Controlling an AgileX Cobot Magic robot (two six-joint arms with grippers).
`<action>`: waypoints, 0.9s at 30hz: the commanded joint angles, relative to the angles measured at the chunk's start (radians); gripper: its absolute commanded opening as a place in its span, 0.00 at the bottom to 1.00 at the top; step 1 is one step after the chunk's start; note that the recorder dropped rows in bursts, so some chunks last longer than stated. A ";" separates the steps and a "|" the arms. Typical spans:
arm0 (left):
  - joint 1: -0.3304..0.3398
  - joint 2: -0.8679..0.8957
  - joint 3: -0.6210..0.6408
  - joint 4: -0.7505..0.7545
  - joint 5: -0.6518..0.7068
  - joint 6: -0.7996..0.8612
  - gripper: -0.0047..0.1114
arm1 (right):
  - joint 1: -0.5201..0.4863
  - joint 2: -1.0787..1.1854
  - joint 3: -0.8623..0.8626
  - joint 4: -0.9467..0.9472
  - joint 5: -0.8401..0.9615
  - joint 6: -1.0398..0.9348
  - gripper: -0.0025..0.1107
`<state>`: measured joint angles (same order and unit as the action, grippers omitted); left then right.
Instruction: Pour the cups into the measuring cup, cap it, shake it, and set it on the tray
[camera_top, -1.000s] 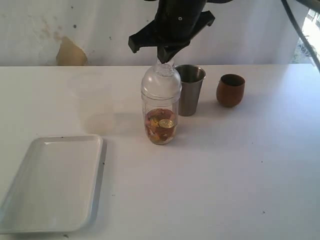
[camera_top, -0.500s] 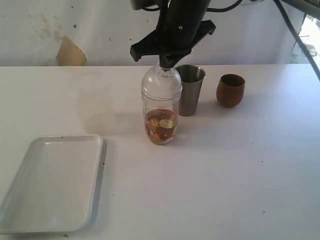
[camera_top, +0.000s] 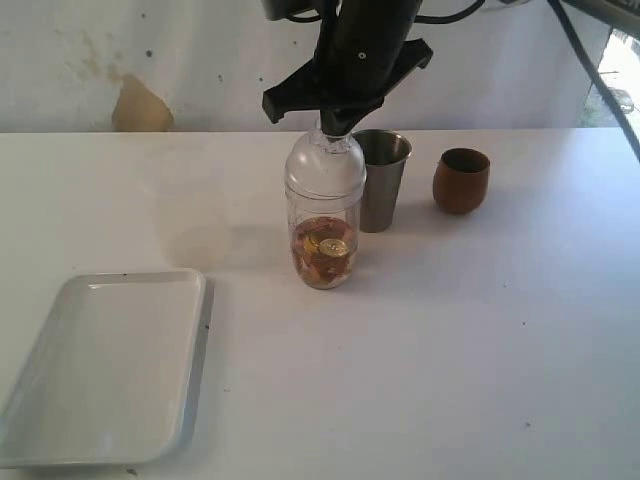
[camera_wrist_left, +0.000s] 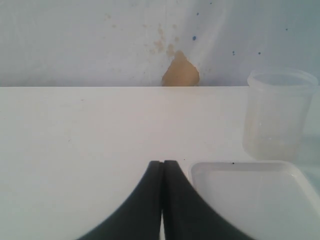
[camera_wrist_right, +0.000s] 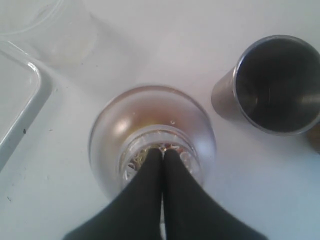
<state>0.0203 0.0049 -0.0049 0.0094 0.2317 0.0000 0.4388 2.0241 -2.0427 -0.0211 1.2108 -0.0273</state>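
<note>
Near the tray (camera_wrist_left: 245, 200), in wrist view alone, left jaws closed; right jaws closed atop lid (camera_top: 323, 170)

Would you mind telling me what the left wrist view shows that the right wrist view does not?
Only the left wrist view: the shut left gripper and a tan patch on the wall. Only the right wrist view: the shut right gripper, tips on the clear domed lid, and the empty steel tumbler. Both: a corner of the white tray and a translucent plastic container near it.
</note>
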 joint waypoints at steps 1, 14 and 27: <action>-0.004 -0.005 0.005 0.001 0.002 0.000 0.04 | -0.001 0.014 0.007 -0.012 0.010 -0.002 0.02; -0.004 -0.005 0.005 0.001 0.002 0.000 0.04 | -0.001 -0.026 -0.032 -0.012 0.010 -0.047 0.28; -0.004 -0.005 0.005 0.001 0.002 0.000 0.04 | -0.001 -0.100 -0.027 -0.013 0.010 -0.024 0.60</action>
<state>0.0203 0.0049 -0.0049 0.0094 0.2317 0.0000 0.4388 1.9390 -2.0704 -0.0272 1.2193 -0.0724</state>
